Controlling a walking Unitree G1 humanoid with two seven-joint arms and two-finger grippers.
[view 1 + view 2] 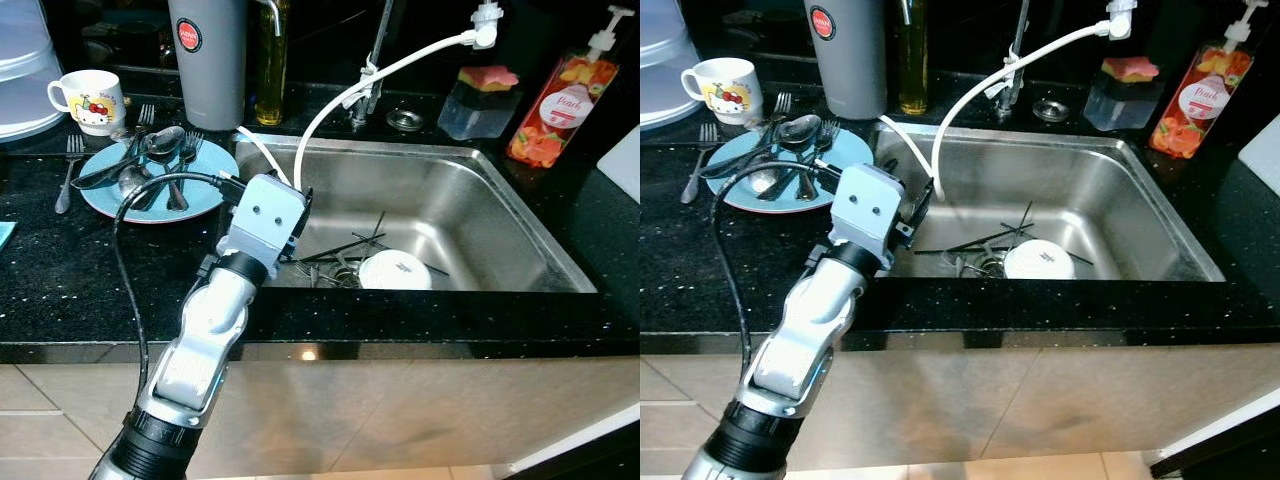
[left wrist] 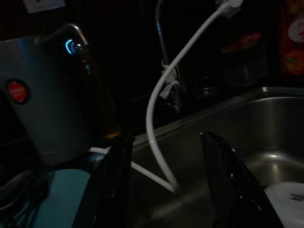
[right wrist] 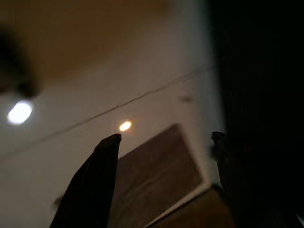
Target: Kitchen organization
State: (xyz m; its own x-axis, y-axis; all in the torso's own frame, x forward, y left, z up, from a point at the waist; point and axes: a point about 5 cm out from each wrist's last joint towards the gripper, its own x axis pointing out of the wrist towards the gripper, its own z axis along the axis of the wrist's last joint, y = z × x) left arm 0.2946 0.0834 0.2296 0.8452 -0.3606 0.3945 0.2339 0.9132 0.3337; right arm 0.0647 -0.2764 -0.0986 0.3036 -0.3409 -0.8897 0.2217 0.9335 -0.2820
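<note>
My left arm reaches over the counter's front edge, its grey wrist housing (image 1: 268, 215) at the front left corner of the steel sink (image 1: 480, 195). The left gripper (image 2: 166, 190) is open, nothing between its black fingers (image 2: 111, 180), pointing across the sink's left rim. In the sink lie a white bowl (image 1: 395, 270), turned upside down, and several black chopsticks (image 1: 352, 243). Left of the sink, a blue plate (image 1: 100, 202) holds spoons and forks (image 1: 160, 150). The right gripper (image 3: 161, 161) hangs open over floor and cabinet.
A cartoon mug (image 1: 90, 100), a loose fork (image 1: 68, 170) and a white lidded container (image 1: 25, 70) sit at the back left. A grey water filter and oil bottle (image 1: 271, 60) stand behind the plate. A white hose (image 1: 340, 110) droops into the sink; a soap bottle (image 1: 555, 105) stands at right.
</note>
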